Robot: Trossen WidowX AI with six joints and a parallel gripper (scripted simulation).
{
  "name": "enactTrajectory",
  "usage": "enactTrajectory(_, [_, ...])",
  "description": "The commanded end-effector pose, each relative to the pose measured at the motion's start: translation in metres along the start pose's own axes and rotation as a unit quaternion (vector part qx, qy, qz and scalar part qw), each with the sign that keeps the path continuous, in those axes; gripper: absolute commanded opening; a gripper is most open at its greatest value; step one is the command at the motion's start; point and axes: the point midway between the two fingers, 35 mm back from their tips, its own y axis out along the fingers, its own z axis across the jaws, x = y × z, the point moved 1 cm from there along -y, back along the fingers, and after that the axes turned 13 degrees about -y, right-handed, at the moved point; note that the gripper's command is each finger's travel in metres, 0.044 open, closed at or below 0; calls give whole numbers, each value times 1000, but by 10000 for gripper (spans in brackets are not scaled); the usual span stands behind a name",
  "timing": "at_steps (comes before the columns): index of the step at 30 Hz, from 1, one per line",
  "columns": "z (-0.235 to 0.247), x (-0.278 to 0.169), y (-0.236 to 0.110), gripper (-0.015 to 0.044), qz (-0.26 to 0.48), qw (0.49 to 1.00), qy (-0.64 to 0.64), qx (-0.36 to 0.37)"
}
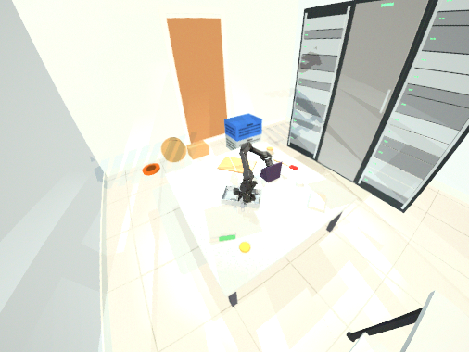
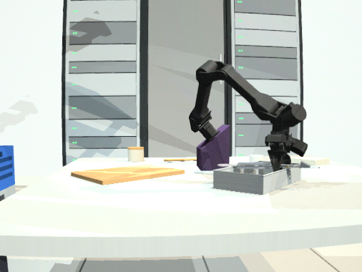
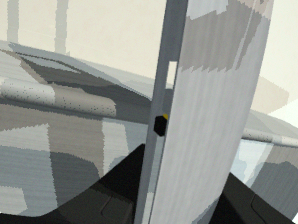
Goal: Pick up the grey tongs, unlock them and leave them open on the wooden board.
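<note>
Presently the jaws are closed on the grey tongs (image 3: 193, 123), one dark finger (image 3: 107, 209) on each side of the paired arms, as the wrist view shows. The small black lock piece with a yellow mark (image 3: 160, 124) sits on the tongs just above the grip point. In the exterior view the gripper (image 2: 278, 161) points straight down into the roasting tin (image 2: 250, 180), and the tongs lie across the tin's rim, level with it. The tin stands on the white table (image 2: 179, 215). The wooden board (image 2: 126, 174) lies flat, well apart to the tin's side. A purple block (image 2: 214, 148) stands at the arm's base, behind the tin. A small lidded jar (image 2: 136, 154) stands beyond the board.
</note>
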Motion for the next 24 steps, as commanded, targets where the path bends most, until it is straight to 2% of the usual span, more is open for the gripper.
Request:
enactTrajectory(1, [-1,0,-1,-65,-1,1000,1,0])
enactTrajectory(4, [-5,0,-7,-144,-1,1000,1,0])
enactTrajectory(5, [-8,0,-12,-150,-1,1000,1,0])
enactTrajectory(11, [-36,-7,-65,-150,0,1000,-3,0])
enactTrajectory(24, [-38,-7,-67,-150,-1,1000,-2,1])
